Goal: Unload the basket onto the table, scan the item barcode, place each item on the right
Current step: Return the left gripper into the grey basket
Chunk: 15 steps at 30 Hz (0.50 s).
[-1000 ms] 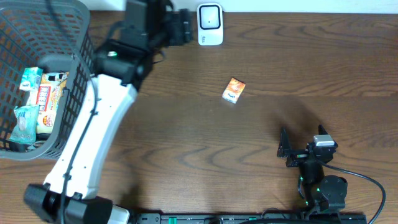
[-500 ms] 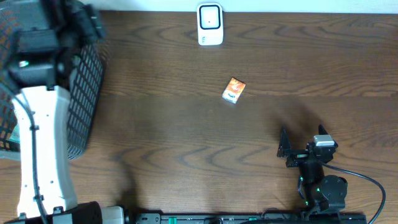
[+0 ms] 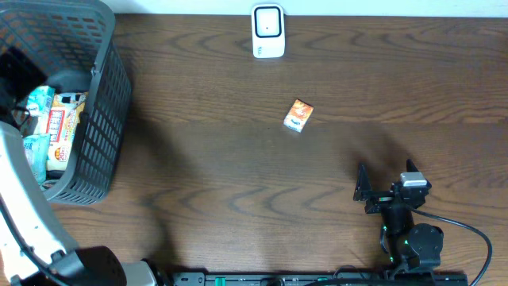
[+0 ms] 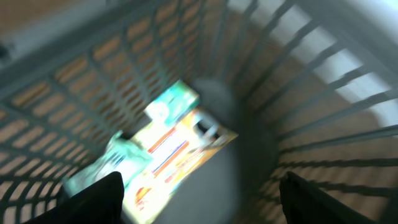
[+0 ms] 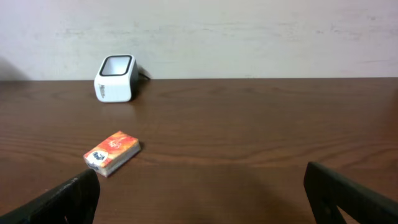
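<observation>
The white barcode scanner [image 3: 268, 32] stands at the table's far edge, also seen as the scanner [image 5: 115, 78] in the right wrist view. A small orange box [image 3: 299, 115] lies flat on the wood below it, and the same box [image 5: 112, 153] sits ahead and left of my right gripper [image 5: 205, 205]. That gripper [image 3: 386, 178] rests open and empty at the near right. My left gripper [image 4: 202, 196] hangs open and empty inside the grey basket [image 3: 103, 95], above a white and orange packet [image 4: 180, 149] and a teal packet [image 4: 112, 163]. The left wrist view is motion-blurred.
The basket fills the far left corner and holds several snack packets [image 3: 55, 127]. My left arm [image 3: 20, 199] runs up the left edge of the overhead view. A pale wall [image 5: 249, 31] backs the table behind the scanner.
My left arm has swung from beside the scanner leftward across the table to over the basket. The orange box, scanner and right arm have not moved.
</observation>
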### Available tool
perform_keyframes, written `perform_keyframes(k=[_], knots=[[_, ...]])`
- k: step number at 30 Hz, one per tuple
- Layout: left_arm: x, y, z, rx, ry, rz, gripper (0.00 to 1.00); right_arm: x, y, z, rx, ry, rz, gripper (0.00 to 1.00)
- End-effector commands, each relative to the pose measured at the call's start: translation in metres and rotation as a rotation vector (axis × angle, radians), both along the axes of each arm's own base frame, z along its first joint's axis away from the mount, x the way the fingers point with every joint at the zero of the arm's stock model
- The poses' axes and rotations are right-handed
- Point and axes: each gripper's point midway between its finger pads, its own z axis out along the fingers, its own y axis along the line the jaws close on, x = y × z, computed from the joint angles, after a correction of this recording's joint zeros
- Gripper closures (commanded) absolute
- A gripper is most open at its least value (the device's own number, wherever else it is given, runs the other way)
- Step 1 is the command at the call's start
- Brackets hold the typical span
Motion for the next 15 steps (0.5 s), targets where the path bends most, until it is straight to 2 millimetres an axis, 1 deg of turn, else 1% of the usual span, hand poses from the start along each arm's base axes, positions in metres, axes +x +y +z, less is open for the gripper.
perform_keyframes(k=[1, 2, 4, 5, 8, 12, 15], knots=[[-0.005, 0.014, -0.070, -0.044, 0.184, -0.035, 0.21, 0.000, -0.003, -0.002, -0.002, 0.005, -0.014, 0.01], [-0.005, 0.015, -0.084, -0.059, 0.215, -0.048, 0.21, 0.000, -0.003, -0.002, -0.002, 0.005, -0.014, 0.01], [-0.003, 0.014, -0.103, -0.071, 0.263, -0.089, 0.21, 0.000, -0.003, -0.002, -0.002, 0.005, -0.014, 0.01], [0.000, 0.011, -0.116, -0.079, 0.292, -0.130, 0.16, 0.000, -0.003, -0.002, -0.002, 0.005, -0.014, 0.01], [0.007, 0.007, -0.139, -0.090, 0.346, -0.198, 0.09, 0.000, -0.003, -0.002, -0.002, 0.005, -0.014, 0.01], [0.015, 0.002, -0.165, -0.074, 0.408, -0.290, 0.05, 0.000, -0.003, -0.002, -0.002, 0.005, -0.014, 0.01], [0.018, 0.010, -0.180, -0.040, 0.458, -0.275, 0.05, 0.000, -0.003, -0.002, -0.002, 0.005, -0.014, 0.01]])
